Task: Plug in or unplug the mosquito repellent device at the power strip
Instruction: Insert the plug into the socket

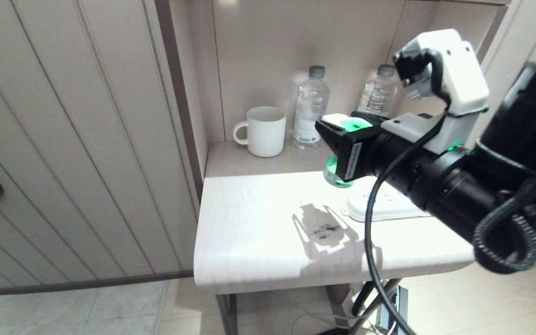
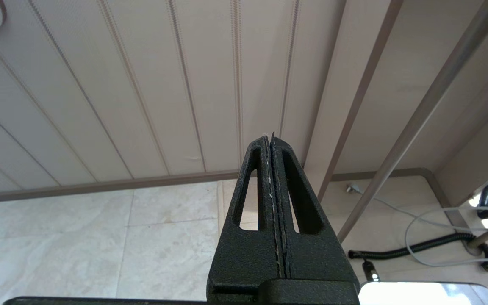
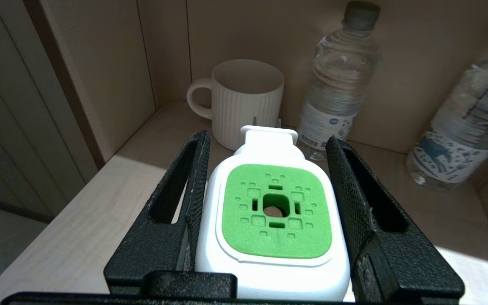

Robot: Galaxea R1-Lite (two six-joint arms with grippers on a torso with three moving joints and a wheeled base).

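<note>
The small white plastic mosquito repellent device with its green top patch [image 3: 274, 212] is pinched sideways between the right gripper's [image 3: 269, 199] black fingers, evidently for carrying, above the middle of the table, toward its back. The flat white power strip [image 1: 389, 207] lies beneath; behind, a ribbed white ceramic mug [image 1: 263, 131] stands at the back edge. The left gripper [image 2: 273, 169], pressed together, is parked low

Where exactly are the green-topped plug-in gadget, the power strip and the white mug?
mosquito repellent device [image 3: 275, 212], right wrist view: on its green top patch.
power strip [image 1: 391, 204], head view: on its white top face, partly hidden by the arm.
mug [image 1: 266, 132], head view: on its ribbed side.
</note>
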